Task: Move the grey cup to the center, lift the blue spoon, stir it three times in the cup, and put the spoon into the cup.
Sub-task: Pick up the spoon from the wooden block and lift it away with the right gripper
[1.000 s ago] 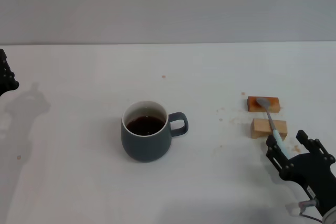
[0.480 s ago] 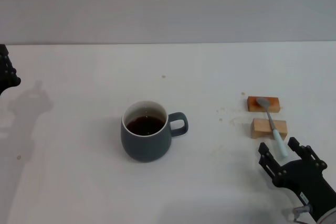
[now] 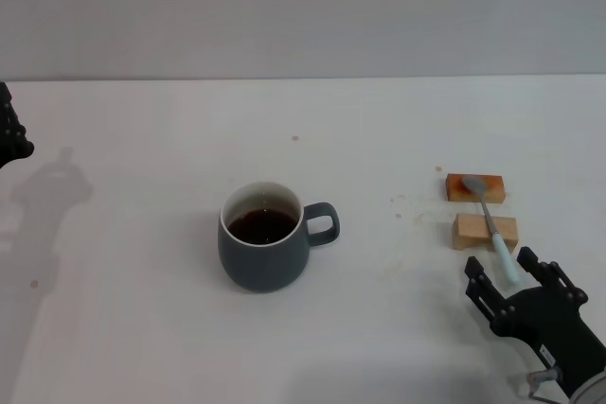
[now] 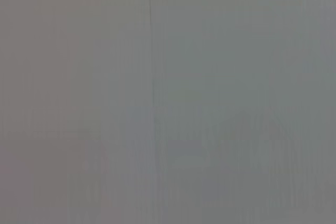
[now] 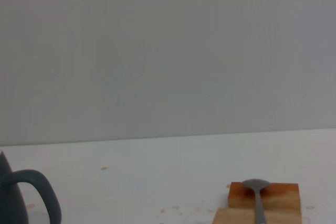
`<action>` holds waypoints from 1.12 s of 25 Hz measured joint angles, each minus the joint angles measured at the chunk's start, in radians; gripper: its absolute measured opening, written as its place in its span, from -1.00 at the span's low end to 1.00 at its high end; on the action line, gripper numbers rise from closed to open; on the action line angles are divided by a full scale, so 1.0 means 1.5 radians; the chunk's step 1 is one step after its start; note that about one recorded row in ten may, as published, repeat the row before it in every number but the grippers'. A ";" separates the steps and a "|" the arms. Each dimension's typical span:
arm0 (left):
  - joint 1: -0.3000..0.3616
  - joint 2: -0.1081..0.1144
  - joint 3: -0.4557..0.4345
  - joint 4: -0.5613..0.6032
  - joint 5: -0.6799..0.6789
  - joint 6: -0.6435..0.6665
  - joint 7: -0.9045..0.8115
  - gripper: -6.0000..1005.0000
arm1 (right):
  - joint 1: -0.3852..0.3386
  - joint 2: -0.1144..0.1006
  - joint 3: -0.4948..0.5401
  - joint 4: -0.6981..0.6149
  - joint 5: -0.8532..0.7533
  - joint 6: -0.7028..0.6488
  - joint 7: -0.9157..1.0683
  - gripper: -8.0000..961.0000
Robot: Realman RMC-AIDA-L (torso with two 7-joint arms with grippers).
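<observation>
Grey cup [image 3: 266,248] holding dark liquid, blue spoon [image 3: 493,221] across wooden blocks [image 3: 479,208], right end effector [image 3: 514,283] spread open nearby

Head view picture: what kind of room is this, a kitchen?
Probably a robot test bench, not a kitchen: a bare white table against a plain grey wall, holding only a mug, a spoon propped on two wooden blocks, and a black robot gripper nearby.

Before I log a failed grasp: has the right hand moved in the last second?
Yes. The right hand has drawn back from the blue spoon, toward the robot, away from the wooden blocks. It is open and empty.
</observation>
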 joint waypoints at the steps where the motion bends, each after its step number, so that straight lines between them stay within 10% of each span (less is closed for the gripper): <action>1: 0.000 0.000 0.000 0.000 0.000 0.000 0.000 -0.99 | 0.000 0.000 0.000 0.000 0.000 0.000 0.000 0.23; 28: 0.001 0.001 -0.004 -0.002 0.000 0.000 0.001 -0.99 | 0.003 0.000 0.009 -0.007 0.023 -0.004 0.000 0.16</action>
